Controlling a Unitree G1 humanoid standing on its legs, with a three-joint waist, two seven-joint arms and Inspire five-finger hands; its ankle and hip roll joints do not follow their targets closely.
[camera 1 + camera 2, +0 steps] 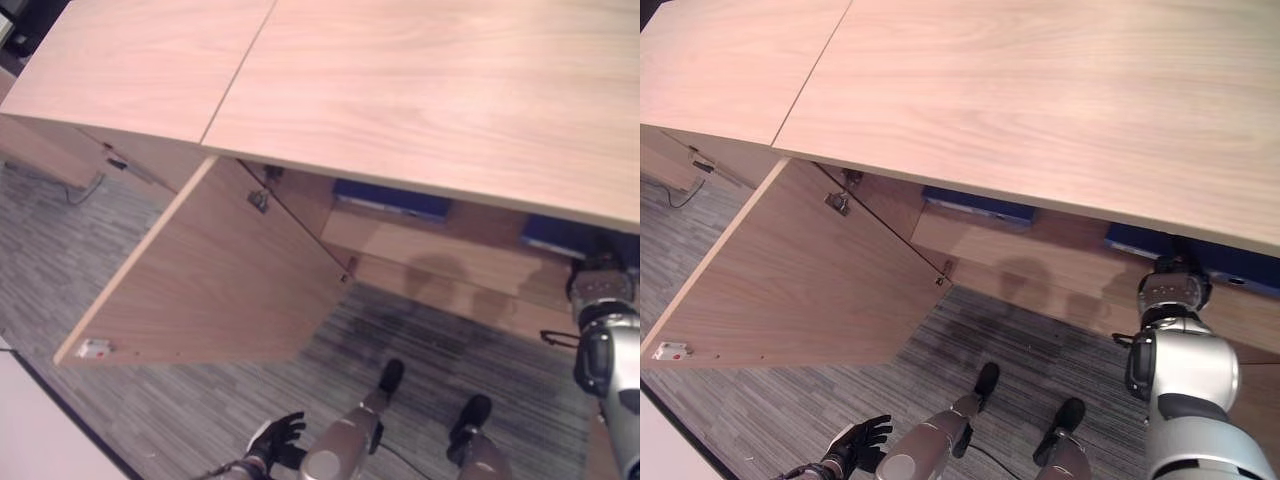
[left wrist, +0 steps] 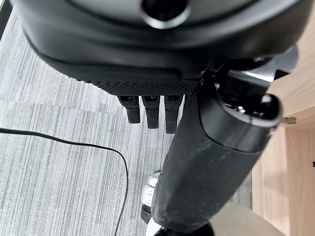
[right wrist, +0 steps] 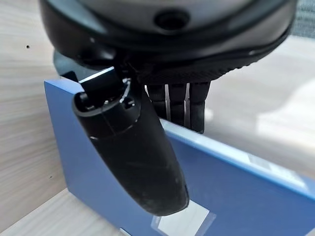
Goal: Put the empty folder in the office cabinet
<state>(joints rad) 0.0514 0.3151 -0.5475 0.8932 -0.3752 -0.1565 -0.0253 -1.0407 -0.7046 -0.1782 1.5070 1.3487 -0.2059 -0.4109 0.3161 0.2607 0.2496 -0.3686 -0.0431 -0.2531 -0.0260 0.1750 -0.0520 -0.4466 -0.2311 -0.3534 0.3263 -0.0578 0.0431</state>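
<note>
The cabinet [image 1: 420, 250] is seen from above, under its pale wooden top. Its door [image 1: 210, 280] stands swung wide open on the robot's left, above the grey carpet [image 1: 440, 340].

The right arm is reached in under the top, towards the shelf [image 1: 1040, 250]. In the right wrist view the right hand [image 3: 162, 98] is open astride a blue folder [image 3: 236, 191]: the thumb lies across the near face and the fingers [image 3: 179, 105] are hooked over the upper edge. The folder stands on edge, with its long axis running roughly level along the shelf, beside the wooden side wall. Its lower edge appears to rest on the shelf board, though full contact cannot be confirmed. A blue object [image 1: 1220, 258] is visible just past the right wrist in the head views; this is judged to be the same folder. A second blue item [image 1: 390, 200] lies further left on the shelf, well apart from the hand.

The left hand [image 1: 275, 440] hangs low over the carpet, far from the cabinet, with fingers relaxed and nothing held.

The task is judged nearly complete. The folder lies directly under and in front of the right hand, so the coming move turns on a straight withdrawal. The risk noted is that the folder may tip as the fingers come away.
</note>
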